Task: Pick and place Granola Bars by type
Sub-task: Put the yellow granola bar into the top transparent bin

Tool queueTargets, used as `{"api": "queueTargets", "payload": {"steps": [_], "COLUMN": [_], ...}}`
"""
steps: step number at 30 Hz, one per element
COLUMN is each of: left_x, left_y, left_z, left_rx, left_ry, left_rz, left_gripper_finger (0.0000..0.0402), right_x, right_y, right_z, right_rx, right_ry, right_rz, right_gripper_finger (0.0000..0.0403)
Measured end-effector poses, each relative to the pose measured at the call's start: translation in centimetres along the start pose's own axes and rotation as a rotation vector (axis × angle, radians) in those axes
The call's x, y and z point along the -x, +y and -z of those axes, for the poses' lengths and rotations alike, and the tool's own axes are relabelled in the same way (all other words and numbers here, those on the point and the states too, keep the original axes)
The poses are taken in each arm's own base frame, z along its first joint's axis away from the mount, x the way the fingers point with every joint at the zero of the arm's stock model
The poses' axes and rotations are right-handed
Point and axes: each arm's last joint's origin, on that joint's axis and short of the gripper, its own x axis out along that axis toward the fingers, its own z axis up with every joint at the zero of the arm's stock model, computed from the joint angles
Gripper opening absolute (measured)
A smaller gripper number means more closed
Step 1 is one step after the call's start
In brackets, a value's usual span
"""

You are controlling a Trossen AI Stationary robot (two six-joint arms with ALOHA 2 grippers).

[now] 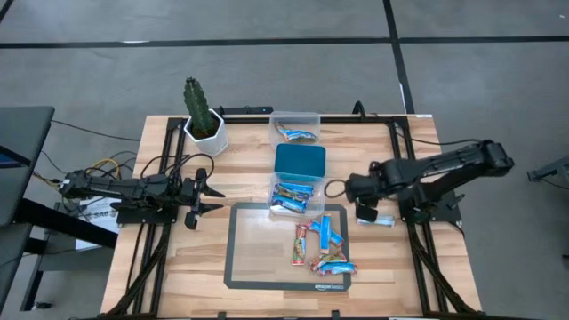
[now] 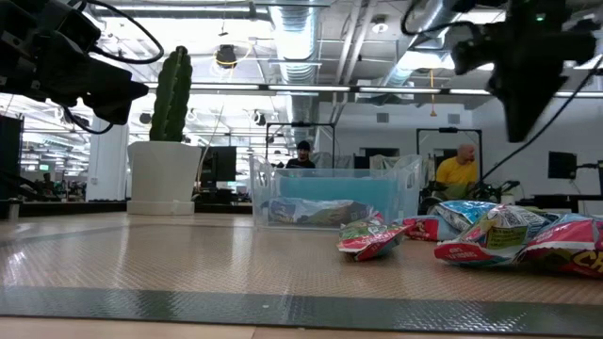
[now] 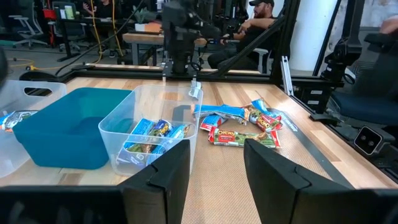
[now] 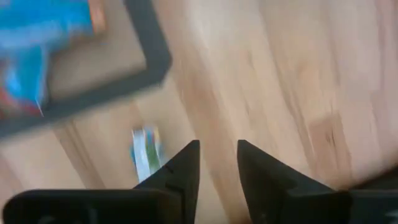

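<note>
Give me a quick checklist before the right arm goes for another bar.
1. Right pincer empty: ok. Its fingers are apart with nothing between them.
2. All bars sorted or on the mat: not ok. A stray bar lies on bare wood to the right of the mat, in no tub.
3. Bars on the mat reachable: ok, though several overlap.
4. Near clear tub has room: ok. It holds only a few blue bars.
5. Left pincer out of the way: ok. It is open and sits left of the mat.
</note>
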Motion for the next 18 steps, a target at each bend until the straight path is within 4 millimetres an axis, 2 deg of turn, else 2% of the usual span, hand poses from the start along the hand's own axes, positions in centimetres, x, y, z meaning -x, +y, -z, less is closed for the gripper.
{"api": "queueTargets", "payload": {"steps": [4, 9, 13, 18], "left_x": [0.0, 0.0, 0.0, 0.0], "left_y": [0.0, 0.0, 0.0, 0.0], "left_z": [0.0, 0.0, 0.0, 0.0], "left_rx": [0.0, 0.0, 0.0, 0.0], "left_ry": [0.001, 0.0, 0.0, 0.0], "left_rz": [0.0, 0.0, 0.0, 0.0], "left_gripper_finger": [0.0144, 0.0144, 0.0144, 0.0144], "right_x": [-0.5, -0.8, -1.4, -3.1], "right_y": [1.3, 2.6, 3.2, 3.8], "right_z": [0.3, 0.6, 0.7, 0.3], "right_rx": [0.084, 0.116, 0.094, 0.079], "right_ry": [0.15, 0.224, 0.279, 0.352], "right_rz": [-0.041, -0.148, -0.137, -0.093], "right_gripper_finger": [0.0126, 0.0151, 0.0163, 0.0174]}}
